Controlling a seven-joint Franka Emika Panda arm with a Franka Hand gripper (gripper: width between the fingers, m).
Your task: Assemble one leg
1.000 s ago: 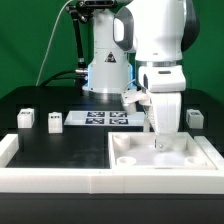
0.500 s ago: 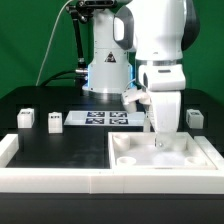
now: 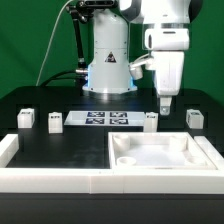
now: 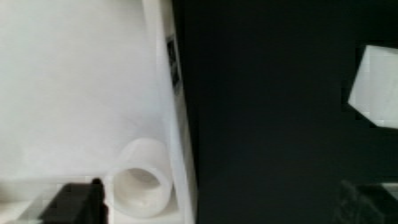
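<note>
Several legs, small white posts with marker tags, stand on the black table: two at the exterior view's left point(image 3: 27, 118) point(image 3: 54, 122), one point(image 3: 151, 120) behind the large white tray-like piece point(image 3: 160, 158), one at the right point(image 3: 195, 117). My gripper point(image 3: 166, 104) hangs in the air above the tray's far right part, near the third and fourth legs and touching none. In the wrist view my gripper point(image 4: 222, 200) is open and empty, its dark fingertips point(image 4: 71, 202) wide apart. Below it show the tray's edge point(image 4: 80, 90) and a round corner recess point(image 4: 143, 185).
The marker board point(image 3: 100, 119) lies flat between the left legs and the tray. A white raised rim point(image 3: 50, 178) runs along the table's front and left. The robot base point(image 3: 108, 60) stands at the back. A blurred white block point(image 4: 377, 85) shows in the wrist view.
My gripper has risen from low over the tray and shifted toward the exterior view's right. The leg behind the tray is now uncovered.
</note>
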